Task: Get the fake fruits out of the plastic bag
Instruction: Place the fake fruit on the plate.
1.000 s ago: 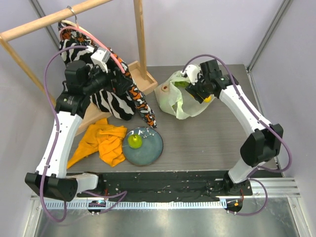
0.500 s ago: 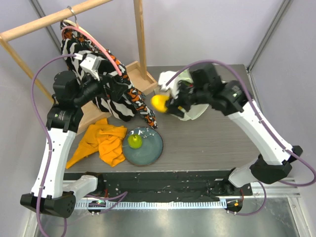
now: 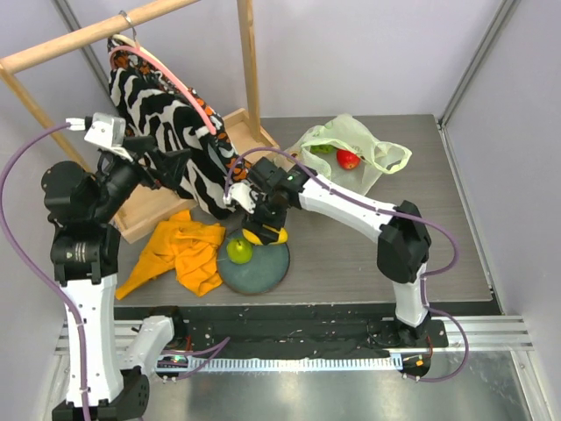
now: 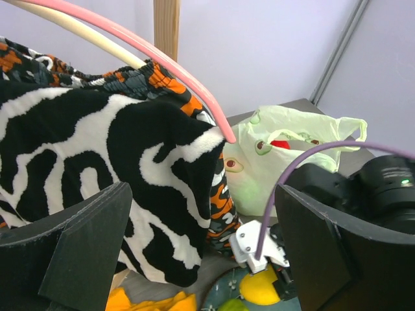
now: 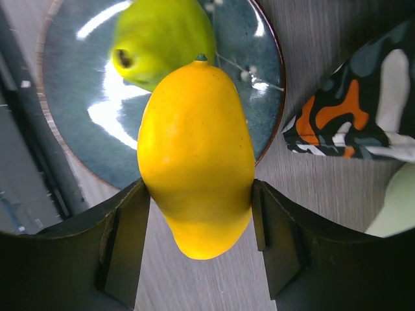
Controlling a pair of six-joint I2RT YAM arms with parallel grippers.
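Right gripper: the right gripper (image 5: pixel 198 230) is closed on the yellow mango (image 5: pixel 194 162), one finger on each side of its lower half.
Mango's place: centre of the top view, out of the bag and over the upper rim of the grey-blue plate (image 3: pixel 267 274). Whether it touches the plate cannot be told.
Already out: one green pear (image 3: pixel 239 251) sits on the plate, just beside the mango.
Plastic bag: the plastic bag (image 3: pixel 379 156) lies crumpled on the counter (image 3: pixel 351 246) in the upper right of centre, mouth open, well apart from the plate.
Still inside: a red apple (image 3: pixel 348 159) and a green fruit (image 3: pixel 325 148) show in the bag's opening. Any others are hidden by the crinkled film.
Left gripper: the left gripper (image 4: pixel 204 197) is spread wide and holds nothing. It is raised at the left of the frame, facing the zebra-print garment (image 3: pixel 166 114).
Nearby clutter: an orange cloth (image 3: pixel 180 250) lies left of the plate.
Progress, as a judgement: under halfway. One fruit is delivered, a second is ready to set down, and at least two are left to fetch.
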